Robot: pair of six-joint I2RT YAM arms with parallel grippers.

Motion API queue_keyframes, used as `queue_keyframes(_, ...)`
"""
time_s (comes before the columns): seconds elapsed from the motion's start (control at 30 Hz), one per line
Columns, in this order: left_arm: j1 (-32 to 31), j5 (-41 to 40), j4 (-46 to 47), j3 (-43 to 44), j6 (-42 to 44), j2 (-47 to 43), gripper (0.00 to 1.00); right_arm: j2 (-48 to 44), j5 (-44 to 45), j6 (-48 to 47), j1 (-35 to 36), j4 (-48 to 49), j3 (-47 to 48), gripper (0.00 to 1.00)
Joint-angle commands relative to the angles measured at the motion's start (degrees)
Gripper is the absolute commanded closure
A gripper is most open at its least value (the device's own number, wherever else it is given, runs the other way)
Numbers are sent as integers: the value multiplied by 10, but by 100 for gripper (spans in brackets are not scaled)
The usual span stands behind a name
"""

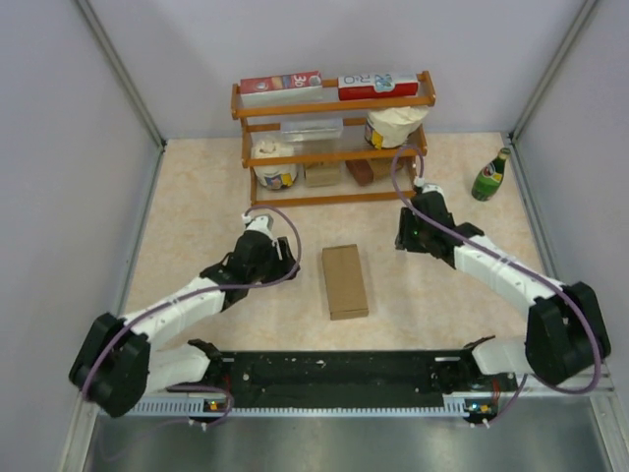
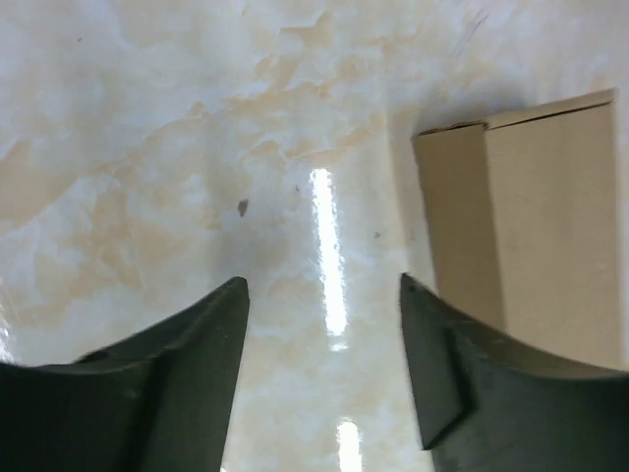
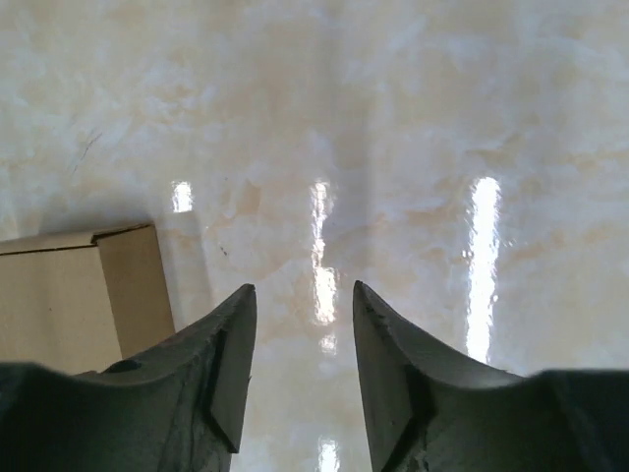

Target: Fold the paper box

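The paper box (image 1: 345, 280) is a slim, plain brown carton lying flat and closed in the middle of the table. Its end shows at the right of the left wrist view (image 2: 536, 246) and at the lower left of the right wrist view (image 3: 84, 290). My left gripper (image 1: 263, 228) hovers to the box's left, jaws open, with only bare table between them (image 2: 324, 290). On the box's right, my right gripper (image 1: 413, 218) is likewise open and empty (image 3: 305, 290). Neither gripper touches the box.
A wooden shelf rack (image 1: 334, 143) stands at the back with red-and-white cartons (image 1: 329, 86), tubs and a small brown block. A green bottle (image 1: 489, 176) stands at the back right. Grey walls close in the table on three sides.
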Motion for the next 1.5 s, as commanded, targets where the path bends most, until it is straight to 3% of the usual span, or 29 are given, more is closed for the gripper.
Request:
queue_keyframes(0.0, -1, -40, -46, -21, 8, -104, 15, -72, 39, 8, -10, -30, -36, 46)
queue_keyframes(0.03, -2, -43, -53, -26, 9, -126, 3, -85, 33, 10, -11, -30, -41, 42)
queue_keyframes(0.2, -2, -70, -66, -42, 36, -252, 1, -178, 11, 24, -11, 43, -111, 34)
queue_keyframes(0.37, -1, -117, -84, -49, 59, -316, 2, -288, -47, 3, -11, 198, -227, 1)
queue_keyframes(0.47, -1, -132, -101, -51, 61, -337, 2, -342, -10, -4, -10, 251, -287, 1)
queue_keyframes(0.57, -2, -138, -106, -61, 66, -354, 1, -366, 10, -5, -10, 228, -296, 1)
queue_keyframes(0.7, -1, -147, -119, -67, 57, -372, 1, -336, 8, 1, -11, 152, -268, 1)
queue_keyframes(0.97, -2, -159, -135, -94, 53, -421, 1, -261, -33, 7, -10, 146, -258, 1)
queue_keyframes(1.47, -1, -172, -140, -95, 53, -441, 1, -283, -4, -7, -10, 162, -275, 1)
